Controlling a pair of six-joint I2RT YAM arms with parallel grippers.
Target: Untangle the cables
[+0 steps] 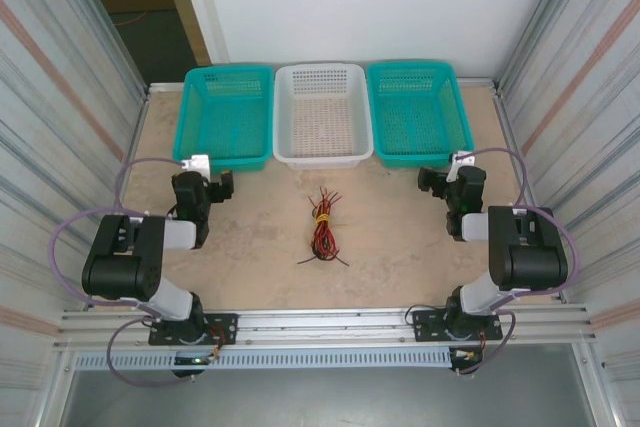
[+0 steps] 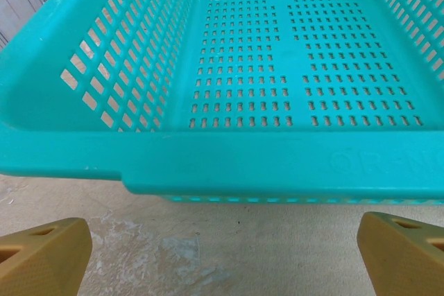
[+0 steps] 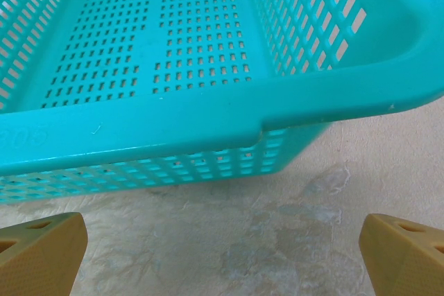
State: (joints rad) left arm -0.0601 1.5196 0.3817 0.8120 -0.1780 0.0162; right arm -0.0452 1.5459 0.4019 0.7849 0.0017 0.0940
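Centrally on the desk (image 1: 390, 247), on the near side of the white basket (image 1: 323, 160), lie the cables (image 1: 322, 226): thin red, black, yellowish wires in one bunch. Left end effector (image 2: 222, 247) and right end effector (image 3: 222, 247) stand wide apart, empty.

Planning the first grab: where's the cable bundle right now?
In the top view, the cables lie bundled on the table, midway between its left and right sides, in front of the white basket.
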